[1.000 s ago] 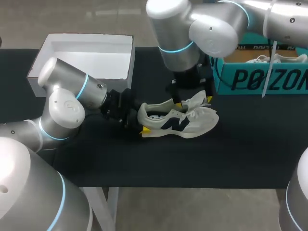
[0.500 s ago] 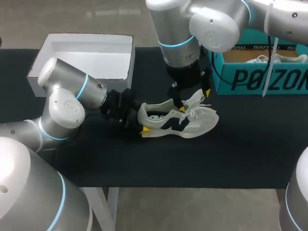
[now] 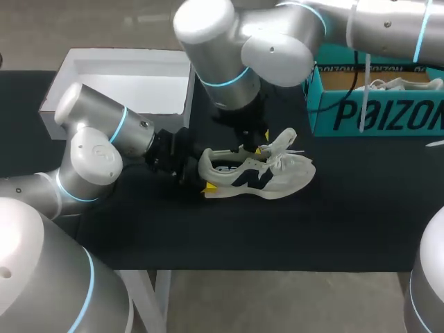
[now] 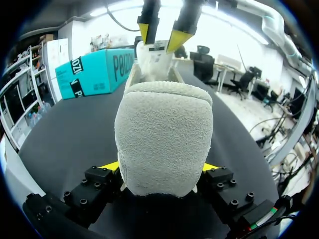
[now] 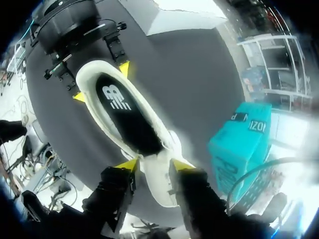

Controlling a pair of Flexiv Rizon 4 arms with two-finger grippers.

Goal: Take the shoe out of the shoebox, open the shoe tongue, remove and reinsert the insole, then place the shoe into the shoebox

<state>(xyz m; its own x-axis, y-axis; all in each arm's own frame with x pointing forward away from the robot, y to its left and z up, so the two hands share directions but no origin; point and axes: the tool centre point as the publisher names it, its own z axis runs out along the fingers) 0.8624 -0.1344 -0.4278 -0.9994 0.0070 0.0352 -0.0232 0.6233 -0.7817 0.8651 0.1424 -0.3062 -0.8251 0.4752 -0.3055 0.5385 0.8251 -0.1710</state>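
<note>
1. Head view:
   - Shows the shoe on the black counter, out of the teal box, heel toward the left arm.
   - Puts the left claw at the heel, mostly lost as black against black, with one yellow tip peeking from under the heel.
   - Hides most of the right claw under its own wrist, just above the raised tongue.
   - Cuts the teal box off at the edge.
   - Leaves a white box behind the left arm.
2. Left wrist view:
   - Fills up with the heel of the shoe, clamped by the left claw, one yellow tip pressed to each side.
   - Blocks nearly all the rest of the shoe behind that heel.
   - Places the right claw ahead, over the tongue; cannot tell whether gripping or loose.
3. Right wrist view:
   - Looks down into the shoe, with the black insole lying inside.
   - Shows the left claw holding the heel at the far end.
   - Sets the right claw at the tongue end.
   - Blurs the forepart there, so cannot tell its state.
</note>
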